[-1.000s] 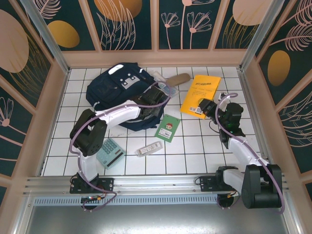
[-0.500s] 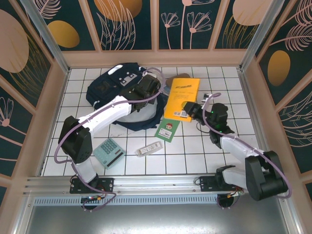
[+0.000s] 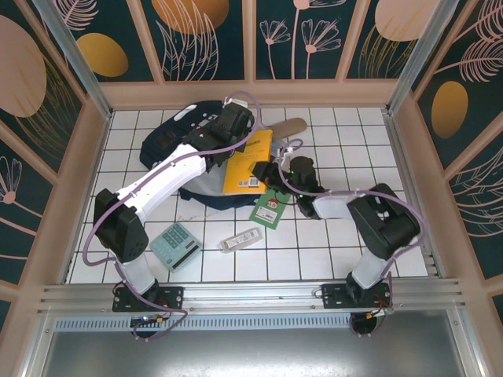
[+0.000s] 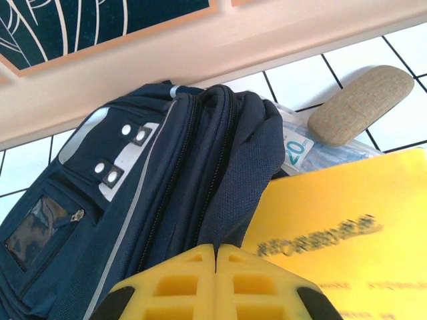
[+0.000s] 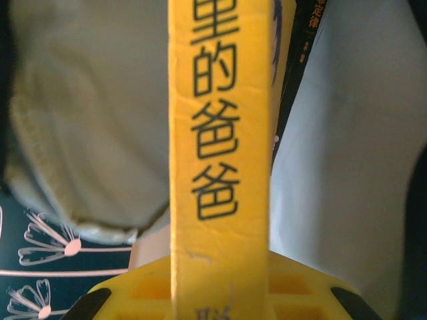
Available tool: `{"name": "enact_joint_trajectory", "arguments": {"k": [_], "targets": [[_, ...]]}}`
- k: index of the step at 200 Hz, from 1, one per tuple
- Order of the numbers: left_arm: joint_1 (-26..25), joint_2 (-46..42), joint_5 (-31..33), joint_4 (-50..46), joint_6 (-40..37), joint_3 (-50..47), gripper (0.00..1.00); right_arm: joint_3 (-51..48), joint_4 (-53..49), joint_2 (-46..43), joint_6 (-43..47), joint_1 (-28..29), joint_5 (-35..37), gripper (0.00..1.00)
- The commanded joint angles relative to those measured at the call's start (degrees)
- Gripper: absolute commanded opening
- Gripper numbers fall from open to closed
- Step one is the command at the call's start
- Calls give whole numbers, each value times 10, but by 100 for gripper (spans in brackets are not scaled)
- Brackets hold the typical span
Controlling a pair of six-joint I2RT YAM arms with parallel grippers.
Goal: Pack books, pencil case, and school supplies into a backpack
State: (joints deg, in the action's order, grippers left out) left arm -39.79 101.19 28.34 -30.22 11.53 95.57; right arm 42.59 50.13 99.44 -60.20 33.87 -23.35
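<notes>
Item: yellow-orange book (image 3: 247, 161), which I had swung from the tiles (image 3: 346, 149) over the backpack (image 3: 161, 141); right gripper (image 5: 220, 277) clamped its edge; left gripper (image 4: 215, 257) pinched backpack fabric; insertion pending.

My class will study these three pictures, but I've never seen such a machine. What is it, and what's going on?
Two robot arms are bolted to a table. One picture looks down from above; the other two come from a camera on each wrist. The right gripper is shut on a yellow book at the mouth of the blue backpack. The left gripper is shut by that opening. On the table lie a green book, a calculator, a white bar and a pencil case.
</notes>
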Motion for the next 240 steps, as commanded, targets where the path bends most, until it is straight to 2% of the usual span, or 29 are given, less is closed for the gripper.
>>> {"name": "enact_joint_trajectory", "arguments": {"k": [1,32,73,123,142,165,183,208,240], "targets": [[-2,-22,-10,34,-6,32,0,61,122,50,-45,9,24,0],[-3,-26,-22,37,0,28,0,139,159,140,-79,18,47,0],[-2,-26,-36,38,7,30,0,241,162,238,-126,33,130,0],[-2,-23,-47,35,11,37,0,386,58,333,-159,61,235,0],[-2,-24,-48,37,13,37,0,459,21,370,-147,73,236,0],[-3,-24,-50,36,13,37,0,537,-59,398,-111,88,209,38],[-2,-27,-46,35,11,34,0,524,-105,379,-90,94,217,56],[-2,-27,-42,38,7,30,0,506,-179,348,-54,91,208,70],[-3,-27,-43,37,8,30,0,541,-325,320,16,88,210,73]]}}
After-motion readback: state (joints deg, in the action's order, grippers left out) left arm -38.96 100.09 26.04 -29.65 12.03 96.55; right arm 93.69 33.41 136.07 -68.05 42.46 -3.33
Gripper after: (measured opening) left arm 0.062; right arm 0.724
